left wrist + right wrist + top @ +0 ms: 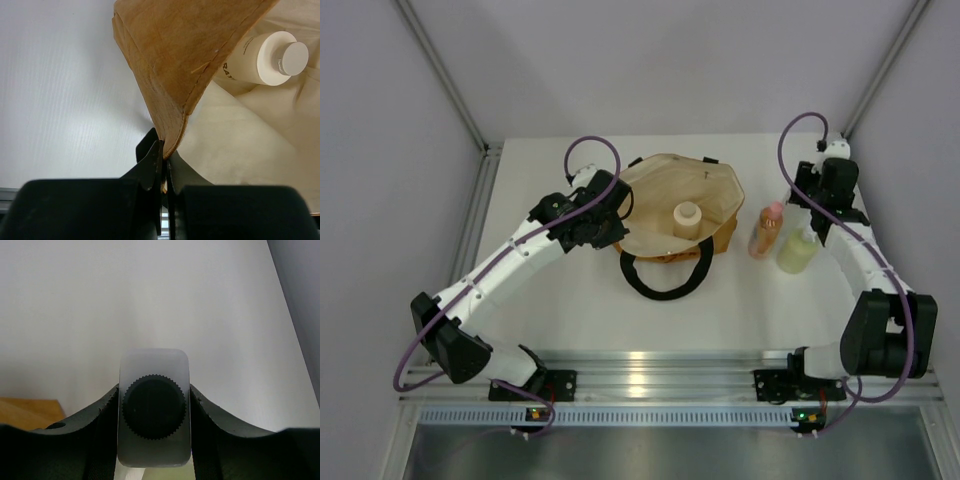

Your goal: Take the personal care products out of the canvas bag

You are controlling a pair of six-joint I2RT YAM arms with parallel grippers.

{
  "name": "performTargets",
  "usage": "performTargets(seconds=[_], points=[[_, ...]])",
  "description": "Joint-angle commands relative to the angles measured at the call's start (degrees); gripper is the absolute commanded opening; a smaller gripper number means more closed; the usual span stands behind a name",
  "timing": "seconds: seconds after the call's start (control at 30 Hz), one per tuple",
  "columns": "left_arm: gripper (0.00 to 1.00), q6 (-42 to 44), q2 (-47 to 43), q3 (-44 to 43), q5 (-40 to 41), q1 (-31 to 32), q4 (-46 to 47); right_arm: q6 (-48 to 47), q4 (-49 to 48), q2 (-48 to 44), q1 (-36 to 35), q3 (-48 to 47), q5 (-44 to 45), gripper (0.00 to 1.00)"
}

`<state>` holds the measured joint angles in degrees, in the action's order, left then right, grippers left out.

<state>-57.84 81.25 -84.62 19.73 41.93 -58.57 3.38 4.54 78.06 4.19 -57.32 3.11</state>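
The canvas bag (pixel 660 190) stands open at the middle of the table. The short cream cylinder (pixel 688 220) is inside it and also shows in the left wrist view (pixel 260 57). My left gripper (pixel 620 222) is shut on the bag's left rim (pixel 172 115), jaws pinched on the fabric edge (pixel 165 155). The orange bottle with pink cap (pixel 766 230) and the yellow-green bottle (pixel 798 250) stand on the table right of the bag. My right gripper (pixel 812 215) is just behind them, shut on the clear bottle with black cap (pixel 155 407).
The bag's black loop handle (pixel 665 275) sticks out above the table in front of it. Grey walls and frame posts enclose the table at the back and sides. A metal rail (pixel 650 370) runs along the near edge.
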Motion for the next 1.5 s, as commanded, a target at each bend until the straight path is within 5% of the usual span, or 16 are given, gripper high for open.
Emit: performTargets(seconds=[0.0, 0.33, 0.57, 0.73, 1.0, 1.47], points=[[0.00, 0.8, -0.9, 0.0, -1.2, 0.2, 1.3, -2.3, -15.7, 0.0, 0.3, -0.8, -2.5, 0.00], [0.00, 0.3, -0.8, 0.0, -1.4, 0.2, 1.3, -4.8, -11.0, 3.5, 0.3, -1.2, -2.9, 0.05], [0.00, 0.1, -0.9, 0.1, -1.4, 0.2, 1.3, -4.6, -6.0, 3.3, 0.2, -4.1, -2.7, 0.55], [0.00, 0.2, -0.7, 0.1, -1.8, 0.2, 1.3, -4.3, -3.0, 2.0, 0.2, -7.9, -2.1, 0.79], [0.00, 0.2, -0.4, -0.2, -1.5, 0.2, 1.4, 0.0, 8.1, -1.7, -4.2, -20.1, -2.1, 0.76], [0.00, -0.7, 0.5, -1.4, -1.9, 0.2, 1.4, 5.5, 28.3, -3.7, -45.9, -36.4, 17.2, 0.68]])
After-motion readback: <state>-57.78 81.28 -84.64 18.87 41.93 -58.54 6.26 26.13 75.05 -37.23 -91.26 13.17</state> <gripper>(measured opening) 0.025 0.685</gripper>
